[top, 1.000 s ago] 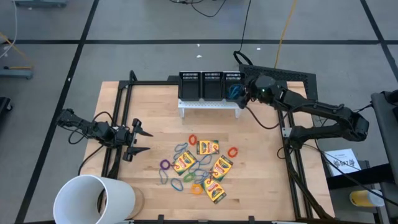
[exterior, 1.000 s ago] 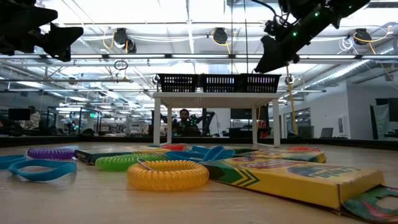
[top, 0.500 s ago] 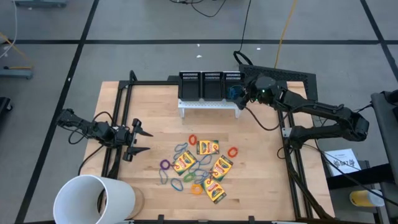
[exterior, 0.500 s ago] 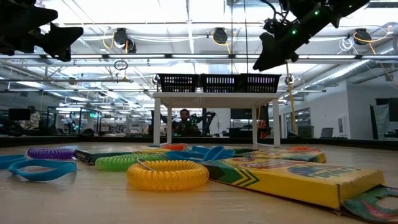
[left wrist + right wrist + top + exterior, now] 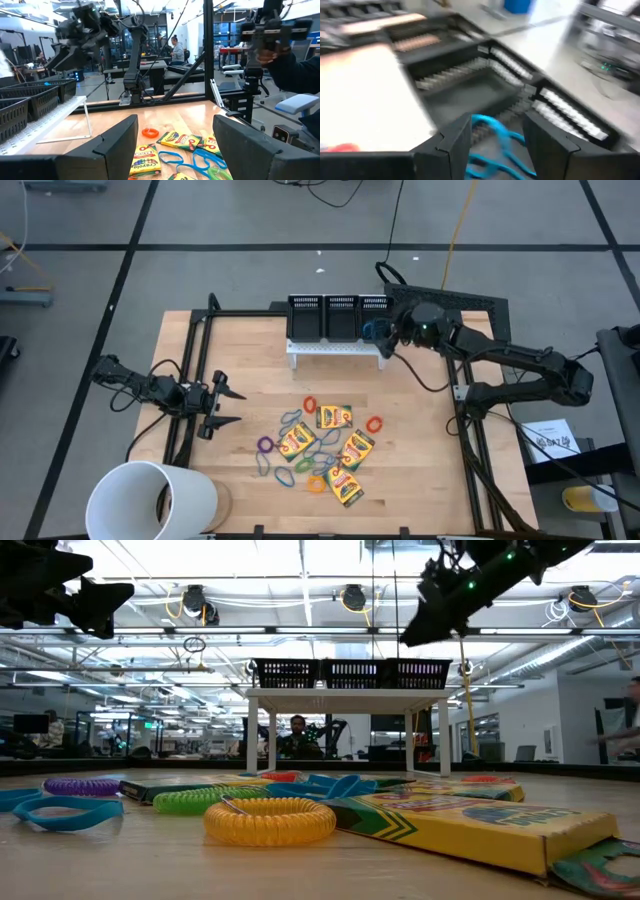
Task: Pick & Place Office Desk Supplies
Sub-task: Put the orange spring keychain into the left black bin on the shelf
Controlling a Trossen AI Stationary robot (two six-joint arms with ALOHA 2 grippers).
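Observation:
Several yellow-and-green crayon boxes [image 5: 334, 416] [image 5: 296, 442] [image 5: 356, 448] lie flat at the table's middle. Rubber bands are scattered among them, red [image 5: 310, 404], orange [image 5: 374, 423] and purple [image 5: 265, 445]. My right gripper [image 5: 374, 332] is up at the rightmost black mesh bin [image 5: 374, 306], part open around a blue rubber band [image 5: 492, 135]. At the table's left side my left gripper [image 5: 232, 406] stands open, pointing level toward the supplies [image 5: 175, 125], with nothing between its fingers. My right gripper has the blue rubber band [image 5: 481, 120] between its two fingers, which come from the table's right side, slanting a little downward toward the bins. The band is lifted clear of the table and droops slack from the fingers. Blur hides which part of the loop they are on.
Three black mesh bins [image 5: 340, 318] sit in a row on a white shelf [image 5: 335, 348] at the table's far edge. A large white cup [image 5: 150, 500] stands at the near left corner. Black frame rails [image 5: 190, 380] run along the table's left and right sides.
My right gripper has tipped its fingers upward a little and swung slightly toward the bins, with the blue band still between the fingers.

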